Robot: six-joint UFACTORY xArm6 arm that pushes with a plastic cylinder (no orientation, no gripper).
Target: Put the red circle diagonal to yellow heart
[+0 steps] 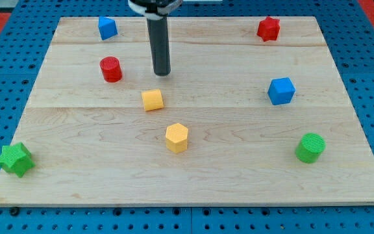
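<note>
The red circle (111, 69) stands upright on the wooden board (239, 182), in the upper left part. A small yellow block (152, 100), heart-like though its shape is hard to make out, lies below and to the right of the red circle. A yellow hexagon (176, 137) lies further down and right. My tip (162, 73) rests on the board to the right of the red circle and just above the small yellow block, touching neither. The rod rises to the view's top.
A blue block (107, 28) sits near the top left and a red star (269, 28) near the top right. A blue cube (281, 90) is at the right, a green circle (310, 147) at the lower right, and a green star (14, 158) at the lower left corner.
</note>
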